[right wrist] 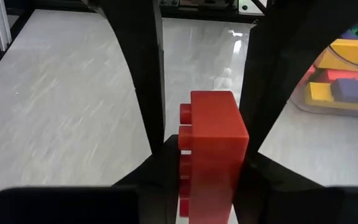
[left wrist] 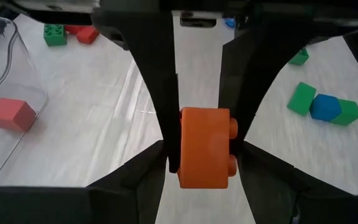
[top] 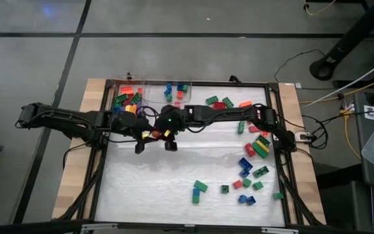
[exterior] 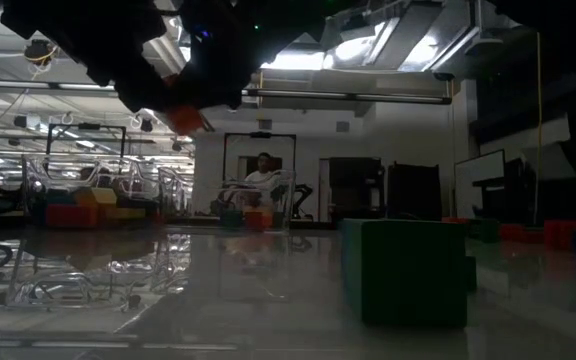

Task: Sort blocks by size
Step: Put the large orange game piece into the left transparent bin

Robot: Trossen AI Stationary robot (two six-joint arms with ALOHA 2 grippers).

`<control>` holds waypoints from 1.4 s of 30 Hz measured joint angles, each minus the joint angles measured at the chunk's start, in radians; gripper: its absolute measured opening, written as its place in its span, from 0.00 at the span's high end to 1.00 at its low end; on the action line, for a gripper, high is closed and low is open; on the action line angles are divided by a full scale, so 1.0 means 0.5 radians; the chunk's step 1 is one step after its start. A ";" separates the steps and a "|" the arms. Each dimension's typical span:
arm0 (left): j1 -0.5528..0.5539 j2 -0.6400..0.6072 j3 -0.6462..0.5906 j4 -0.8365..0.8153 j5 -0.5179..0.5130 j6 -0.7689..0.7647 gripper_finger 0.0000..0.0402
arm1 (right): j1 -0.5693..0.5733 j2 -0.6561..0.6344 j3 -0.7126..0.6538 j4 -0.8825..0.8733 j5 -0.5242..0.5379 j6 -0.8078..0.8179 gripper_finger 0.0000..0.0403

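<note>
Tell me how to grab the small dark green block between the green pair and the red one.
Pinch the small green block across its two flat side walls, coming straight down from above: it sits with open mat around it, apart from the red block.

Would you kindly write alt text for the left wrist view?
The left pincer is part open around an orange block above the white table. A red block lies inside a clear bin; green and blue blocks lie loose.
</note>
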 joint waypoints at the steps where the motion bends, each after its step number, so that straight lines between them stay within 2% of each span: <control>1: 0.000 -0.003 0.000 0.000 0.000 -0.013 0.54 | 0.000 0.000 0.000 -0.010 0.000 -0.001 0.75; 5: 0.000 -0.006 0.000 0.003 0.000 -0.060 0.54 | 0.000 0.000 0.000 -0.046 0.000 0.000 0.77; 13: 0.001 -0.006 0.001 0.004 -0.001 -0.065 0.54 | 0.000 0.002 0.000 -0.164 0.000 0.000 0.71; 19: 0.001 -0.001 0.001 0.002 -0.002 -0.065 0.54 | 0.000 0.002 0.000 -0.096 0.000 0.000 0.76; 23: 0.001 0.000 0.002 0.002 -0.002 -0.055 0.54 | 0.000 0.002 0.000 -0.089 -0.001 0.000 0.76; 27: 0.001 0.000 0.002 0.001 -0.005 -0.007 0.62 | 0.000 0.002 0.000 -0.088 0.000 0.000 0.73; 32: -0.001 0.000 0.002 -0.001 -0.003 0.003 0.82 | 0.000 0.002 -0.001 -0.086 -0.002 -0.002 0.74; 36: -0.001 -0.001 0.002 -0.003 0.001 0.003 0.82 | 0.000 0.003 -0.002 -0.079 -0.001 -0.002 0.73; 42: 0.001 0.000 0.003 -0.002 -0.011 -0.013 0.82 | 0.000 0.003 -0.002 -0.066 0.001 0.053 0.66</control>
